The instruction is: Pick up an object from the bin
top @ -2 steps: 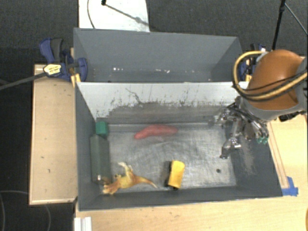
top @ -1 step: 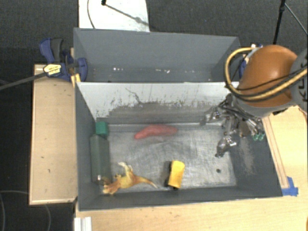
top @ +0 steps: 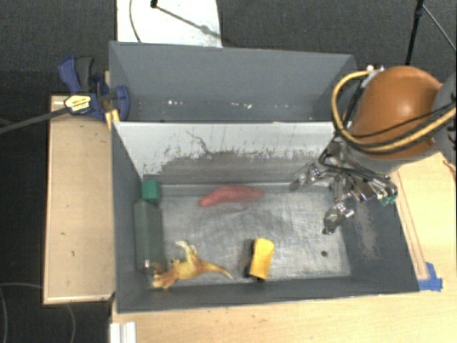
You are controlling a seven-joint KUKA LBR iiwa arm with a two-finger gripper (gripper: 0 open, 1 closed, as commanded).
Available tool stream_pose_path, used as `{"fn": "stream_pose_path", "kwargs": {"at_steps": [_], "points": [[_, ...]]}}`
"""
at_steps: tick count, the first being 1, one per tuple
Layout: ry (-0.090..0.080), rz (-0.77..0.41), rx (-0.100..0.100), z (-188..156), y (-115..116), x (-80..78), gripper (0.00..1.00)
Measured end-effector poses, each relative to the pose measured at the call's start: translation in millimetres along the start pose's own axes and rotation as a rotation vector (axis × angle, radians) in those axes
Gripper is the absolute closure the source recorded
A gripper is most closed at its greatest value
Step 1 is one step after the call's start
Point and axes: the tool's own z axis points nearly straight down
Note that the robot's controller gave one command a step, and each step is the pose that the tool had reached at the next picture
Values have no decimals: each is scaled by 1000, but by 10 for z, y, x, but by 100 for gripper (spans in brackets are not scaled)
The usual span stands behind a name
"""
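Note:
My gripper (top: 314,206) hangs over the right part of the bin floor, just under the orange-domed wrist. Its two metal fingers are spread apart, so it is open with nothing between them. One fingertip (top: 295,184) points left and the other fingertip (top: 329,228) points down towards the floor. A flat red elongated thing (top: 230,195) lies to the gripper's left, near the back wall, a short gap away. A yellow block (top: 260,258) with a dark end lies near the front wall, left of and below the gripper.
A dark green bottle (top: 148,227) with a brighter green cap lies along the left wall. A yellow-orange toy dinosaur (top: 187,266) lies in the front left corner beside it. The bin's sloped walls rise close on the gripper's right.

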Motion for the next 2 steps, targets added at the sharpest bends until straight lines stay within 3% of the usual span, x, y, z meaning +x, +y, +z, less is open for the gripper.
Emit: {"fn": "stream_pose_path", "kwargs": {"at_steps": [1,2], "points": [[-1,129,3,293,285,76,0],[-3,45,1,1155,653,-166,100]]}}
